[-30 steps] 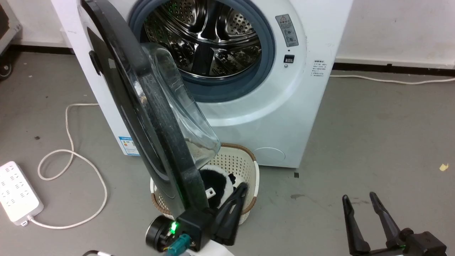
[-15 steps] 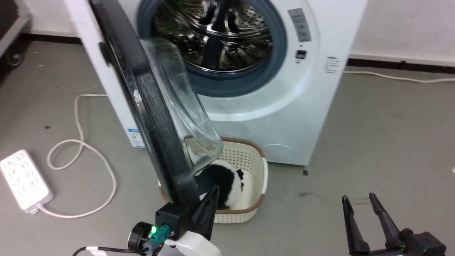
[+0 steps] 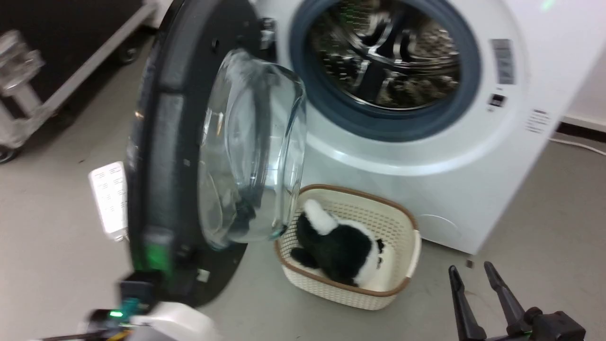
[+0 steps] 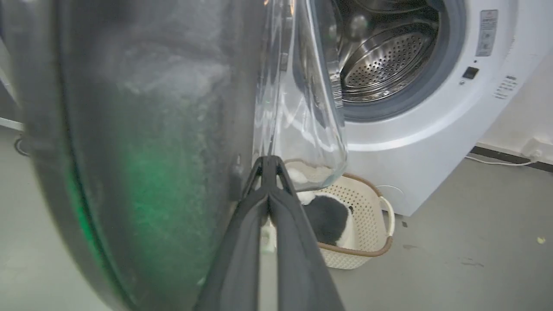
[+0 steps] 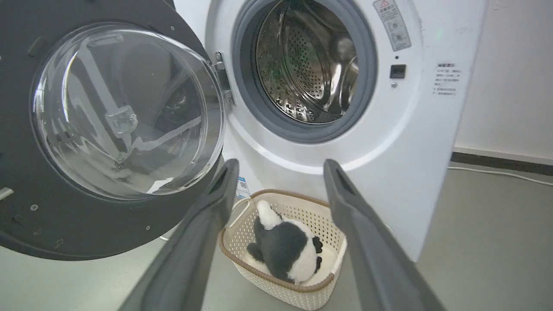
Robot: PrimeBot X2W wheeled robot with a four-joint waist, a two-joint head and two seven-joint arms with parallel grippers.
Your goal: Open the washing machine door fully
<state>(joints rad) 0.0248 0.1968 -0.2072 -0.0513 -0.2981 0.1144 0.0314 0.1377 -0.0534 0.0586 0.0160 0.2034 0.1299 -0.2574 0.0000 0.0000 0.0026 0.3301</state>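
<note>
The washing machine door [image 5: 125, 112] is swung well out from the washing machine [image 5: 389, 142], though it is judged not yet fully open. The left gripper [image 4: 268, 163] is closed with nothing held, and its tips seemingly rest on the door's inner face just beside the glass bowl [image 4: 302, 129]. Because the door is only pushed, the tips could slide onto the bowl, or the door could swing back toward the machine. The right gripper [image 5: 281, 168] is spread open and empty in front of the machine.

A bare lab-like room: washing machine [image 3: 473, 189] on grey floor [image 3: 558, 227], power strip [image 3: 110, 199].
</note>
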